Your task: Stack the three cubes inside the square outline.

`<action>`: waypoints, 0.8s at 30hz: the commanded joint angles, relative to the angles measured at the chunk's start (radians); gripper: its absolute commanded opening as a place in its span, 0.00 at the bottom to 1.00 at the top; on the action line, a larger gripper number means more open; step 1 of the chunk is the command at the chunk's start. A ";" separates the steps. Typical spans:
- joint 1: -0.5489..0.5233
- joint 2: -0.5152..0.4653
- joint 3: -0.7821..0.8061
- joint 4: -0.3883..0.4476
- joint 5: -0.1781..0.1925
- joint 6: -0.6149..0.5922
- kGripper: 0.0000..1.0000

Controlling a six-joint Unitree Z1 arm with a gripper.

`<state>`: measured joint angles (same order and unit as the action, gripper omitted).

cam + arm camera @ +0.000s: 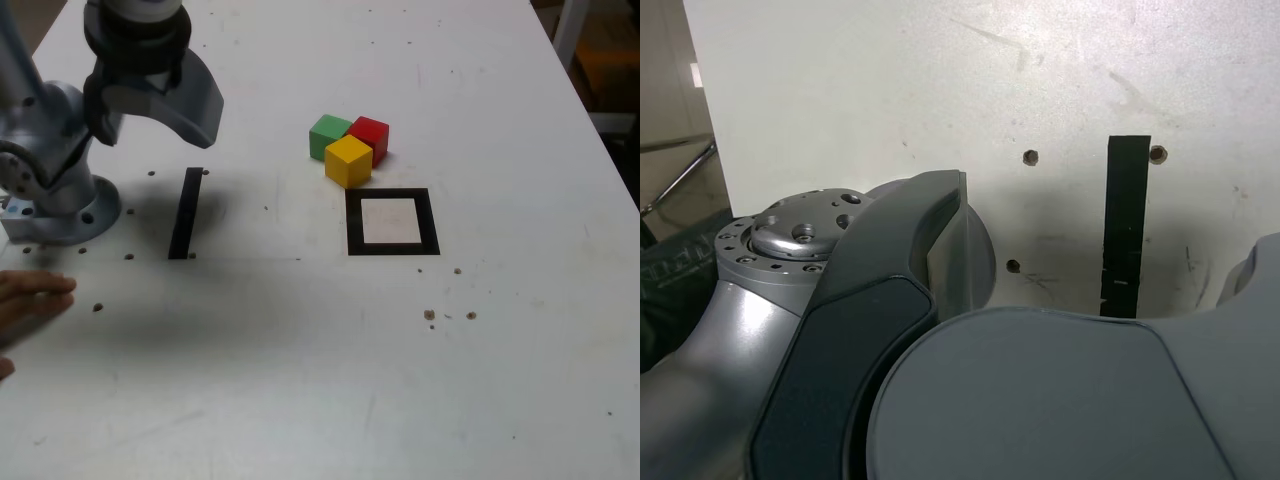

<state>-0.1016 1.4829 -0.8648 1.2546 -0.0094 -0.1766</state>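
Your gripper (150,95), jaws apart and empty, hangs upper left; the three cubes (349,148) cluster right of it, mid-frame.

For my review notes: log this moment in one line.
tool: open, empty, near base | green cube, red cube, yellow cube: clustered, unstacked, outside square outline

**Lighting & picture quality**

Exterior view: you get even, bright overhead light on the white table (300,380); soft shadow spreads beneath the arm (60,150). No glare; slight softness throughout. Wrist view: dimmer, w/ the gripper (1040,400) housing up close, blurred & shaded.
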 commanded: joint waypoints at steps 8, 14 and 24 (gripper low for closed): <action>-0.003 0.005 -0.016 0.001 -0.010 0.002 1.00; -0.003 -0.002 -0.027 0.007 -0.012 0.003 1.00; 0.094 -0.054 -0.136 0.032 0.007 0.082 1.00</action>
<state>-0.0319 1.4373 -0.9784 1.2757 -0.0065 -0.1168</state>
